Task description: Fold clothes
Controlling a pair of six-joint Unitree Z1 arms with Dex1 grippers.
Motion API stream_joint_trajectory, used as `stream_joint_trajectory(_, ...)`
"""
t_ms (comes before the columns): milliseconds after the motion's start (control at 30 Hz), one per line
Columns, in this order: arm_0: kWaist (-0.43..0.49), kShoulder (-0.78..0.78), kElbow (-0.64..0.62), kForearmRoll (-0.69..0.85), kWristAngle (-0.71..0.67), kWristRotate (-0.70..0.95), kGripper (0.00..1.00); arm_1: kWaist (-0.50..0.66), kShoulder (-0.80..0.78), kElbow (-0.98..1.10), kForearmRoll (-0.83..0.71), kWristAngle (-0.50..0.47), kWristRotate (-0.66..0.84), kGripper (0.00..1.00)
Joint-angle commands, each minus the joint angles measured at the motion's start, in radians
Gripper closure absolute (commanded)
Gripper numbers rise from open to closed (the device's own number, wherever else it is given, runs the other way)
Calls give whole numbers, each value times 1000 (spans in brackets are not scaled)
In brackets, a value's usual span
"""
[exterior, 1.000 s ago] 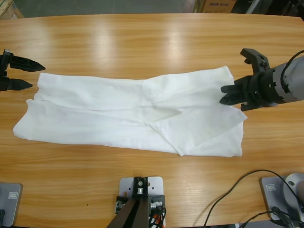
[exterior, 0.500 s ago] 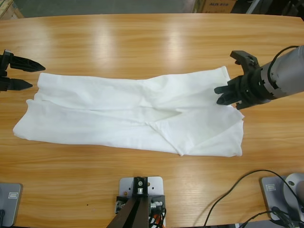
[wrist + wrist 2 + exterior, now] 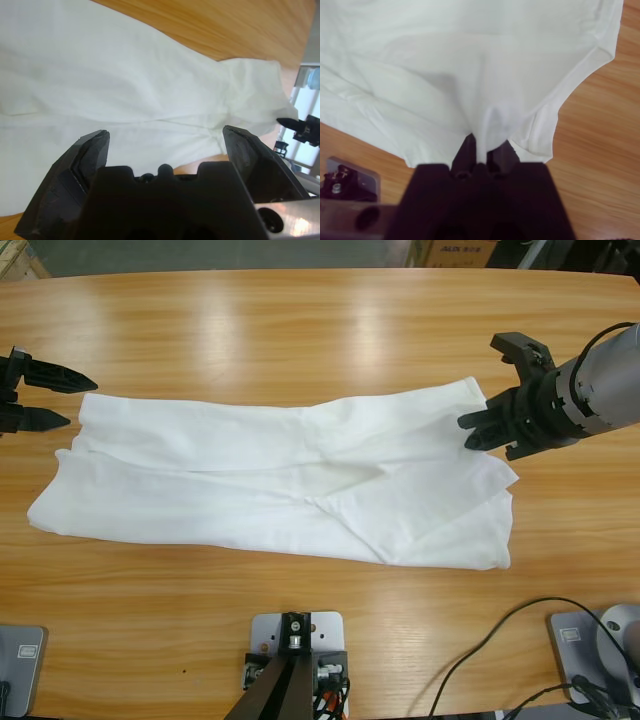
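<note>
1. Currently the shirt point(image 3: 280, 480) lies spread lengthwise across the counter point(image 3: 320, 330), already folded into a long band with loose creases near the middle.
2. The right arm point(image 3: 600, 400) has its jaws closed on a pinch of the shirt's right-hand edge. The wrist view shows cloth bunched between them.
3. The left arm point(image 3: 12, 390) has its jaws open at the shirt's far-left upper corner, gripping nothing. Whether they touch the cloth I cannot tell.
4. The step looks like carrying the right end over toward the left to halve the band.
5. To do it well, lift just enough for both layers to clear the counter.
6. Travel straight along the band so the edges line up.
7. The thin fabric will likely sag and drag, so a slow pass suits it.
</note>
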Motion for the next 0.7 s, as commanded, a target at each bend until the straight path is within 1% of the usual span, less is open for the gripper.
stream_joint_trajectory(33,6,39,31,16,9,14,126,14,54,-18,-4,94,-48,947)
stream_joint_trajectory(167,6,37,31,16,8,14,127,15,57,-49,24,132,-51,941)
stream_joint_trajectory(200,6,36,32,16,8,14,127,15,66,-60,35,136,-56,867)
stream_joint_trajectory(233,6,36,33,16,8,14,126,15,73,-63,37,148,-59,590)
stream_joint_trajectory(267,6,34,34,16,8,14,127,15,76,-63,39,152,-59,453)
stream_joint_trajectory(333,6,30,37,16,8,14,126,15,75,-62,40,157,-61,317)
stream_joint_trajectory(367,6,29,39,16,8,14,126,15,73,-62,41,157,-61,289)
stream_joint_trajectory(400,6,30,41,17,8,15,124,15,70,-62,43,158,-63,285)
stream_joint_trajectory(700,6,17,51,17,8,16,126,15,65,-66,46,168,-67,292)
